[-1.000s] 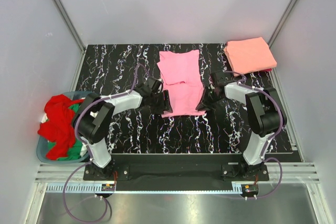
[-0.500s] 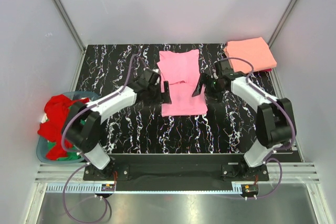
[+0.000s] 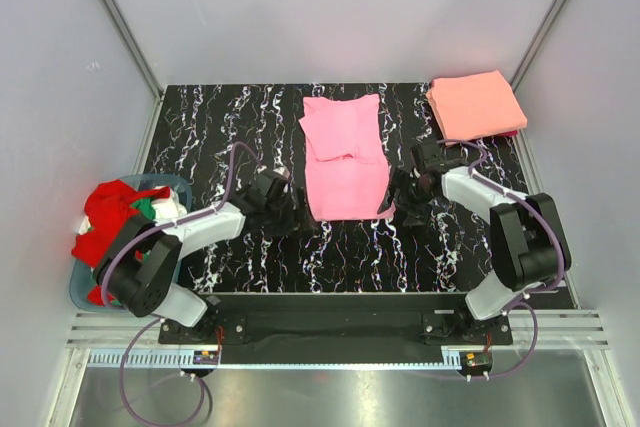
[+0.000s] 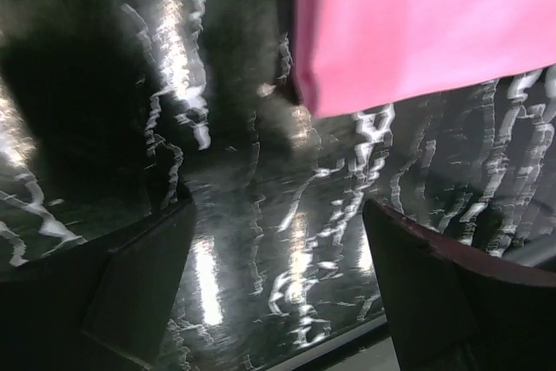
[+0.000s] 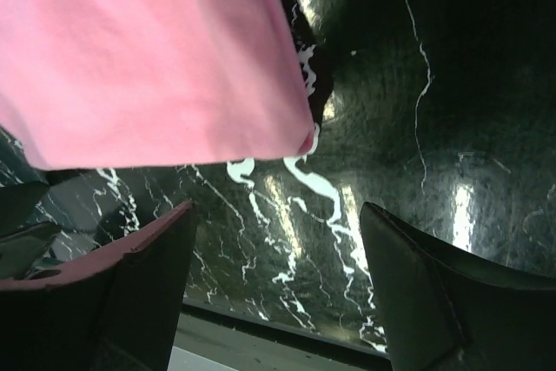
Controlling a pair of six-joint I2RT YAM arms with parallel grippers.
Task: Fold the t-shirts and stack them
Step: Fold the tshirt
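Observation:
A bubblegum pink t-shirt (image 3: pixel 343 154) lies partly folded in the middle of the black marbled table (image 3: pixel 220 127); its near corners show in the left wrist view (image 4: pixel 417 23) and the right wrist view (image 5: pixel 139 58). My left gripper (image 3: pixel 275 209) is open just left of the shirt's near edge, with nothing between its fingers. My right gripper (image 3: pixel 405 197) is open just right of that edge, also with nothing in it. A folded salmon-orange t-shirt (image 3: pixel 475 104) lies at the back right corner. Red t-shirts (image 3: pixel 108 237) and a green one (image 3: pixel 150 209) are heaped in the basket.
A round blue-grey basket (image 3: pixel 80 292) stands off the table's left edge. Something dark red (image 3: pixel 512 133) peeks out under the salmon-orange shirt. Grey walls close in the table at the back and sides. The table's near edge shows in both wrist views.
Both grippers have opened, let go of the pink shirt's folded-over near edge and drawn back toward the near side. The shirt's near half now lies folded on the table.

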